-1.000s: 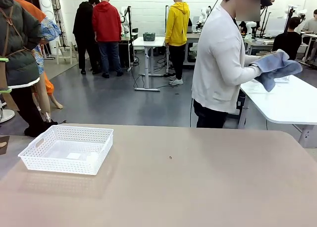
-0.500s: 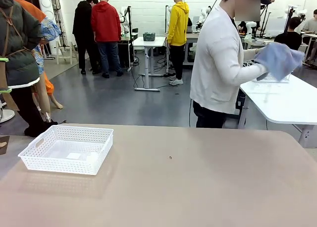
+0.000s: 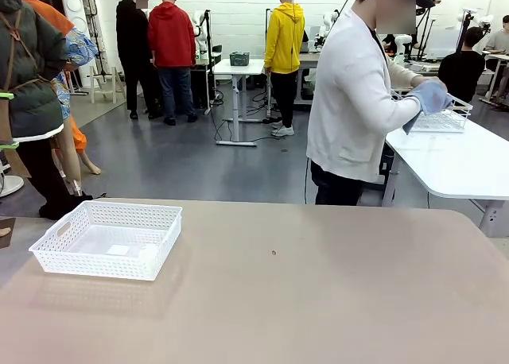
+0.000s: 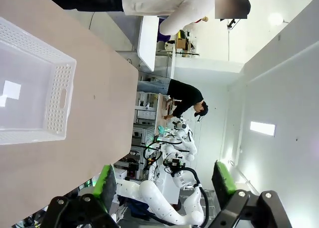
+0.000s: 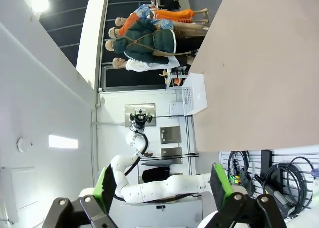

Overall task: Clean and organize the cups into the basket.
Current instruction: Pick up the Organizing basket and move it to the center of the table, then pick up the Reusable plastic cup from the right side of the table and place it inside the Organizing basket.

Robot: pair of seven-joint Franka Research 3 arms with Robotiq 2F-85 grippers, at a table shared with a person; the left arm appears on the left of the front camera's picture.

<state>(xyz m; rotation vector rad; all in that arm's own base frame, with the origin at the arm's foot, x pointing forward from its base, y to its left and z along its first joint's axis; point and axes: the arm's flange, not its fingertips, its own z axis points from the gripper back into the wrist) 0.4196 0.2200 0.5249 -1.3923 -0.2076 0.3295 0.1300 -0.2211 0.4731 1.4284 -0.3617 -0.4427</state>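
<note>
text: none legible | labels: none | brands: none | numbers: none
</note>
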